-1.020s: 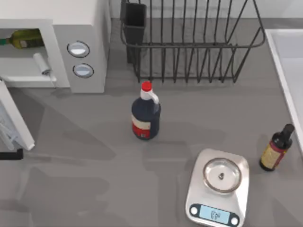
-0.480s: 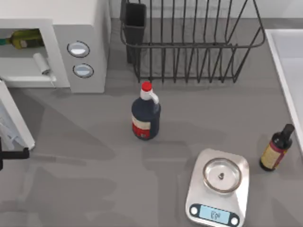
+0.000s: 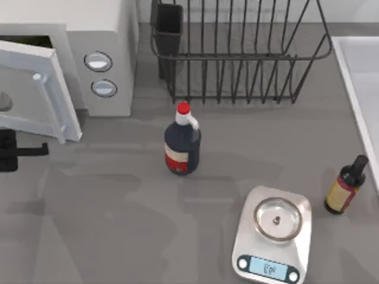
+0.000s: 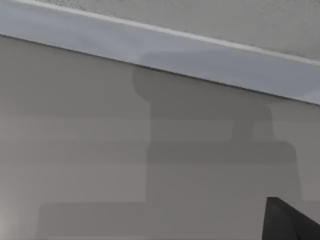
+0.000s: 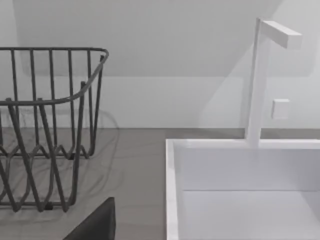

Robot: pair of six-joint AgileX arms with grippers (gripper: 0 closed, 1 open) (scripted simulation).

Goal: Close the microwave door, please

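At the far left edge of the top view, the left gripper [image 3: 15, 151] appears as a dark bracket just in front of the microwave door [image 3: 35, 89]; whether its fingers are apart or together cannot be told. The door, a flat white panel with a pale window and a small white bar handle [image 3: 40, 77], stands ajar at a slant across the opening of the microwave [image 3: 100, 35], its free edge toward the desk's front and a dark gap visible along its top. The left wrist view shows a pale flat surface with a lighter band across it, crossed by shadow. To the right of the door, the microwave's front panel carries two round silver-blue knobs [image 3: 98, 61], unlabelled. Behind and to the right stands a dark wire dish rack [image 3: 237, 53] with a dark cup-shaped holder [image 3: 169, 26] at its left end; its contents cannot be seen. Near the centre of the grey desk [image 3: 106, 225], a dark bottle with a red cap [image 3: 182, 141] stands upright, its red-and-white label unreadable. Farther right lies a white kitchen scale [image 3: 273, 234] with a shallow metal dish and a small display whose digits are illegible. At the right, a small dark bottle [image 3: 345, 186] bears a yellowish label, unreadable, just beside the white sink [image 5: 240, 195]. The right gripper's fingers cannot be judged.
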